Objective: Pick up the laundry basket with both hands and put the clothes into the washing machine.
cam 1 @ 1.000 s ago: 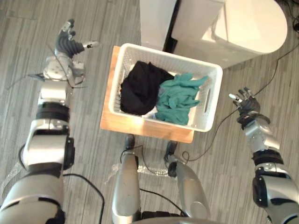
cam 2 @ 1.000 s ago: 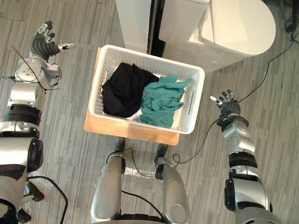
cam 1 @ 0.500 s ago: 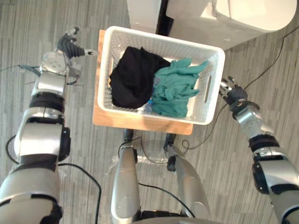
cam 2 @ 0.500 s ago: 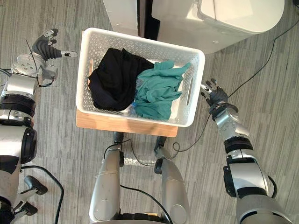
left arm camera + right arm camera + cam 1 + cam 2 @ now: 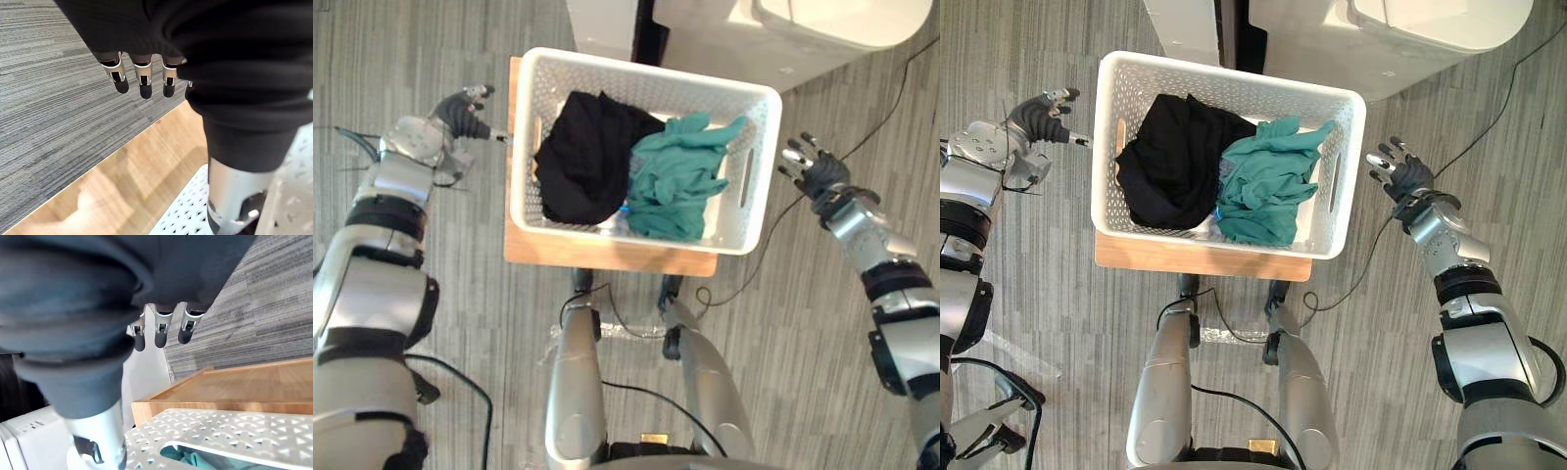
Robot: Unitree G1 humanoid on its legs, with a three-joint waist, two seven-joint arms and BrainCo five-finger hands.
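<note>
My left hand is open and holds nothing. The fingers are nearly straight and the thumb reaches toward the left wall of the basket, just beside it. I cannot tell whether the tip touches. A second ago this hand hung well out over the floor; since then it has closed most of that gap.

My right hand is open too, fingers spread and empty, with the palm facing the basket's right wall near its handle slot. It is close but apart from it. A second ago it was farther out. Half a second ago it sat tighter against the wall than it does now.

The basket has not been lifted. It rests on the wooden stand, as before, with the black garment heaped in its left half and the teal garment in its right half, the two touching in the middle. The washing machine stands just past the basket's far rim. The whole scene has slid in my head views, so my head has moved, not the basket.
</note>
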